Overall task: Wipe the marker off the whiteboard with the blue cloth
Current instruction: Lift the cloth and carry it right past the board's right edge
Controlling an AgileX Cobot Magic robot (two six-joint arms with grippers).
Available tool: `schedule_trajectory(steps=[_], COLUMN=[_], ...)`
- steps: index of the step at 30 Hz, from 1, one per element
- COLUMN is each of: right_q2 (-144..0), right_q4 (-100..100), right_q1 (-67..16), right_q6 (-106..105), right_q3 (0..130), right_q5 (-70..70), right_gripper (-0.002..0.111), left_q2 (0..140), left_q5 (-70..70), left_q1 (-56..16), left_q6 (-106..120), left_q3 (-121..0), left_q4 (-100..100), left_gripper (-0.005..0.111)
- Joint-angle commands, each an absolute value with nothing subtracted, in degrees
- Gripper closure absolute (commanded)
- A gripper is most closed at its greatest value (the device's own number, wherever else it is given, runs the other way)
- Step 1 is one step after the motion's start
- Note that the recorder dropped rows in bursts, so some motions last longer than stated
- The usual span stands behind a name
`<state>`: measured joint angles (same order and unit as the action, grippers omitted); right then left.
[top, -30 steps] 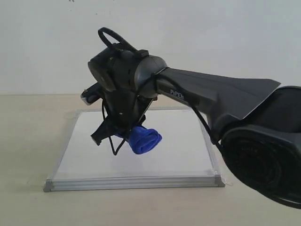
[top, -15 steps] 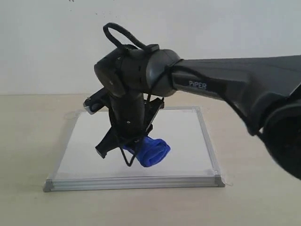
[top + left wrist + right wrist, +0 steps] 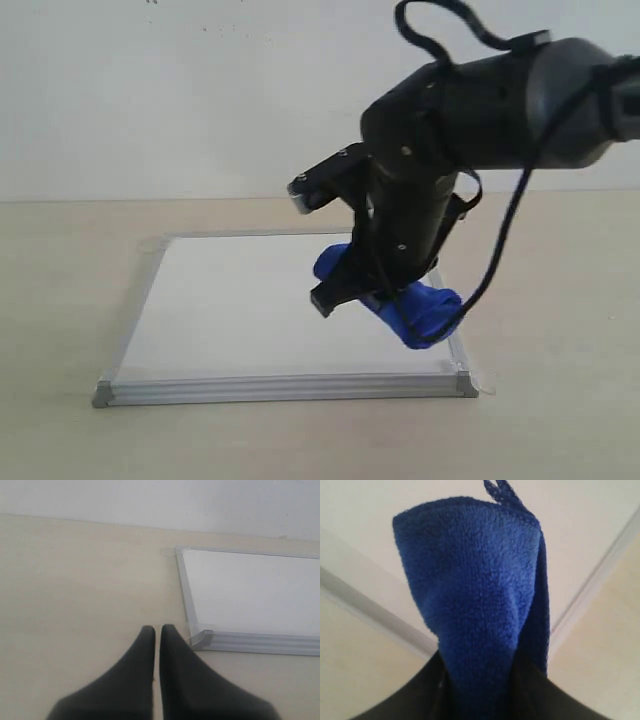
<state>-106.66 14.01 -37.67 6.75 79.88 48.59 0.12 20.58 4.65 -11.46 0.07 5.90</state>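
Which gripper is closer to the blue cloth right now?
Right. The right gripper is shut on the blue cloth, over the whiteboard near its right edge in the exterior view. The left gripper, shut, is off the board beside one corner, not touching the cloth.

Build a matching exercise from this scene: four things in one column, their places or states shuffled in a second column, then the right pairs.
Column one
1. blue cloth
2. whiteboard
3. left gripper
4. right gripper

Column two
A. shut with nothing in it, over the table beside a board corner
B. lies flat on the table
C. shut on the cloth, above the board's right side in the exterior view
D. clamped between dark fingers, an end sticking out each side

Pairs: 1-D, 2-B, 3-A, 4-C
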Motion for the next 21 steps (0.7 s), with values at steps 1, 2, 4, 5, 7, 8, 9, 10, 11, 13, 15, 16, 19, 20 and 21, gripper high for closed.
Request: schedule_trajectory(steps=[1, 2, 4, 5, 7, 8, 9, 10, 11, 13, 15, 16, 19, 20, 21], right_q2=[-101.7, -101.1, -100.5, -100.4, -100.4, -100.4, -100.4, -100.5, -100.5, -100.5, -100.5, -100.5, -100.6, -100.6, -100.7], right_q4=[14.1, 14.1, 14.3, 14.3, 14.0, 13.9, 13.5, 13.1, 12.9, 12.1, 12.2, 12.2, 13.3, 13.8, 16.0], right_q1=[-34.1, -33.5, -32.2, -31.5, -30.3, -29.9, -29.6, -29.1, -29.0, -28.6, -28.6, -28.6, -28.5, -28.5, -28.5], right_q6=[7.1, 7.1, 7.1, 7.1, 7.2, 7.4, 7.4, 7.4, 7.4, 7.9, 8.9, 9.2, 12.2, 13.2, 16.9], right_q3=[75.3, 74.7, 73.6, 73.2, 72.8, 72.6, 72.6, 72.6, 72.6, 72.6, 72.6, 72.6, 72.6, 72.6, 72.6], right_q5=[46.5, 46.5, 46.5, 46.5, 46.1, 45.6, 45.5, 44.8, 44.2, 42.5, 41.5, 41.1, 39.6, 39.4, 39.2], right_gripper=[0.109, 0.109, 0.109, 0.109, 0.109, 0.109, 0.109, 0.109, 0.109, 0.109, 0.109, 0.109, 0.109, 0.109, 0.109], left_q2=[0.0, 0.0, 0.0, 0.0, 0.0, 0.0, 0.0, 0.0, 0.0, 0.0, 0.0, 0.0, 0.0, 0.0, 0.0], left_q5=[20.5, 20.5, 20.5, 20.5, 20.5, 20.5, 20.5, 20.5, 20.5, 20.5, 20.5, 20.5, 20.5, 20.5, 20.5], left_q1=[4.4, 4.4, 4.4, 4.4, 4.4, 4.4, 4.4, 4.4, 4.4, 4.4, 4.4, 4.4, 4.4, 4.4, 4.4], left_q6=[-11.9, -11.9, -11.9, -11.9, -11.9, -11.9, -11.9, -11.9, -11.9, -11.9, -11.9, -11.9, -11.9, -11.9, -11.9], left_q3=[0.0, 0.0, 0.0, 0.0, 0.0, 0.0, 0.0, 0.0, 0.0, 0.0, 0.0, 0.0, 0.0, 0.0, 0.0], left_q4=[5.4, 5.4, 5.4, 5.4, 5.4, 5.4, 5.4, 5.4, 5.4, 5.4, 5.4, 5.4, 5.4, 5.4, 5.4], left_gripper=[0.103, 0.103, 0.103, 0.103, 0.103, 0.103, 0.103, 0.103, 0.103, 0.103, 0.103, 0.103, 0.103, 0.103, 0.103])
